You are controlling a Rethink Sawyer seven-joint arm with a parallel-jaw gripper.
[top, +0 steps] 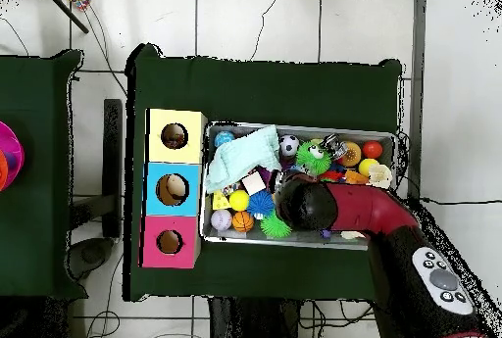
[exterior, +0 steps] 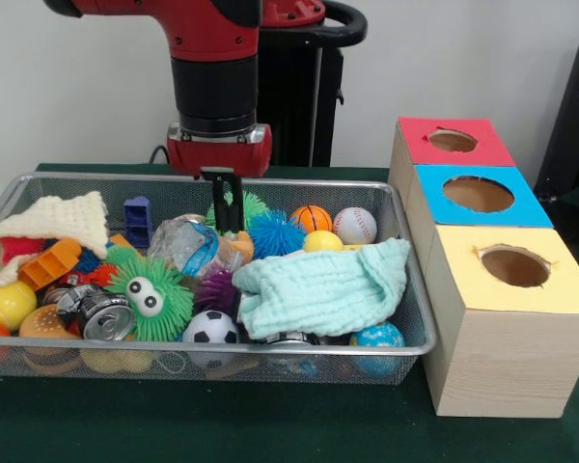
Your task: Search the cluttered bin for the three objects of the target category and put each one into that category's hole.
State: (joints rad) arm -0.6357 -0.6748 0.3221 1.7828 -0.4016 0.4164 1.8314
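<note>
Front view first: the tool (exterior: 226,201) hangs low over the back of the wire bin (exterior: 410,289), its black tip dipping among the toys, and whether it's spread or pinched I cannot tell. Which category is wanted isn't shown; balls look likely. The basketball (exterior: 311,218) and baseball (exterior: 354,225) sit side by side at the far wall, small, firm, probably light, best pinched across the middle. The soft mint cloth (exterior: 323,289) drapes right beside them and could snag.

Overhead now: the arm (top: 358,209) covers the bin's near middle. The three-hole box (top: 175,188) touches the bin's end, with bare tabletop (top: 275,84) beyond.
</note>
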